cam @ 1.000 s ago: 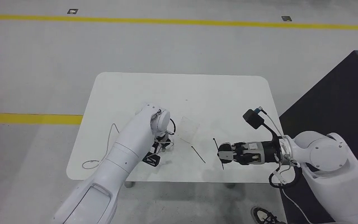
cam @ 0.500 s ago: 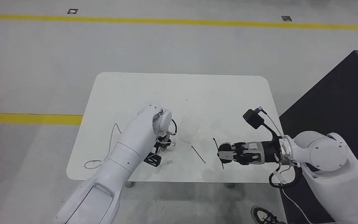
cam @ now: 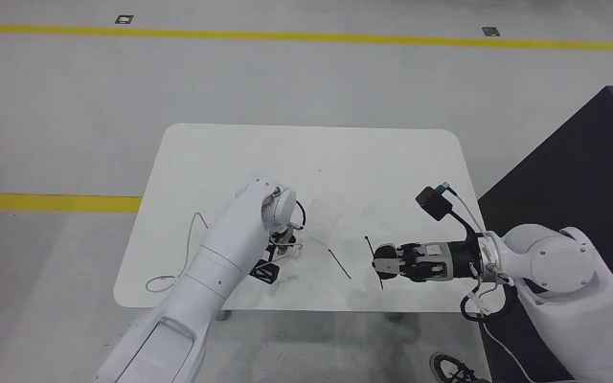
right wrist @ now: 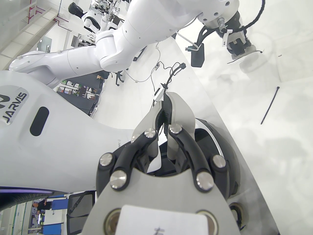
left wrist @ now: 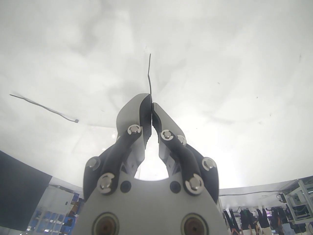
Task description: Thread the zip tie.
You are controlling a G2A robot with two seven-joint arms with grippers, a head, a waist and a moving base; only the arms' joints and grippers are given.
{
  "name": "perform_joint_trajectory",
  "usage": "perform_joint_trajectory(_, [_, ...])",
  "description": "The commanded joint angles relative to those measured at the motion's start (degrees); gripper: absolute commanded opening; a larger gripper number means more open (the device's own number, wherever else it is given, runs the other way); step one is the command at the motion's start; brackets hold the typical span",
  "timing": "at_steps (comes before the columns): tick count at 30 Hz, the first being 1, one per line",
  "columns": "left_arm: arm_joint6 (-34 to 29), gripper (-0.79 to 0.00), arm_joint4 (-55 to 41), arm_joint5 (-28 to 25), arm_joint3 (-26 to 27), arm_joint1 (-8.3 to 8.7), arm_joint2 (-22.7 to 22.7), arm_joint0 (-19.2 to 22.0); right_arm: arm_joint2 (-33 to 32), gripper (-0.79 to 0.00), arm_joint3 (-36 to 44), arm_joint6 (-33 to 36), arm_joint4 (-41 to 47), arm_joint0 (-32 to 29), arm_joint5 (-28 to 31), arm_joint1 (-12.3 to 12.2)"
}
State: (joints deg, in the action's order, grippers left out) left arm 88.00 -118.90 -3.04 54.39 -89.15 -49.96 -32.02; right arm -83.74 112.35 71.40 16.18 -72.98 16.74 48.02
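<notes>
Left pincer closed, gripping a thin zip tie by one end. The free length sticks out past the tips, above the desk near the middle of its front edge. Second zip tie lies flat between the two pincers. Right pincer closed. Black zip tie is held between its fingertips, near the front edge.

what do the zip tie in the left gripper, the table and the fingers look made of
Held zip tie: thin dark flexible plastic, likely nylon; the strip shows a slight kink.
Table: smooth white matte top, perhaps laminate, hard to tell.
Fingers: pale grey smooth shells, plastic or metal, with black ridged pads, probably rubber.
</notes>
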Motion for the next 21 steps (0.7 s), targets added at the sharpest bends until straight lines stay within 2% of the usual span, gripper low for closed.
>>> perform_joint_trajectory(1, [0.00, -0.785, 0.45, -0.30, 1.21, 0.27, -0.27, -0.78, 0.00, -0.785, 0.00, 0.00, 0.00, 0.00, 0.00, 0.00])
perform_joint_trajectory(5, [0.00, -0.785, 0.10, -0.34, 3.63, 0.76, -1.15, -2.01, 0.00, -0.785, 0.00, 0.00, 0.00, 0.00, 0.00, 0.00])
perform_joint_trajectory(9, [0.00, -0.785, -2.54, 1.59, 7.78, 1.79, -5.01, -3.71, 0.00, -0.785, 0.00, 0.00, 0.00, 0.00, 0.00, 0.00])
perform_joint_trajectory(17, [-3.34, -0.785, -5.36, 8.73, 22.85, 4.85, -15.32, -13.86, 0.00, -0.785, 0.00, 0.00, 0.00, 0.00, 0.00, 0.00])
perform_joint_trajectory(19, [-3.87, -0.785, -7.53, 11.23, 24.71, 5.21, -16.58, -15.89, 0.00, -0.785, 0.00, 0.00, 0.00, 0.00, 0.00, 0.00])
perform_joint_trajectory(21, [-3.80, -0.785, -7.85, 11.69, 24.85, 5.26, -16.74, -16.07, 0.00, -0.785, 0.00, 0.00, 0.00, 0.00, 0.00, 0.00])
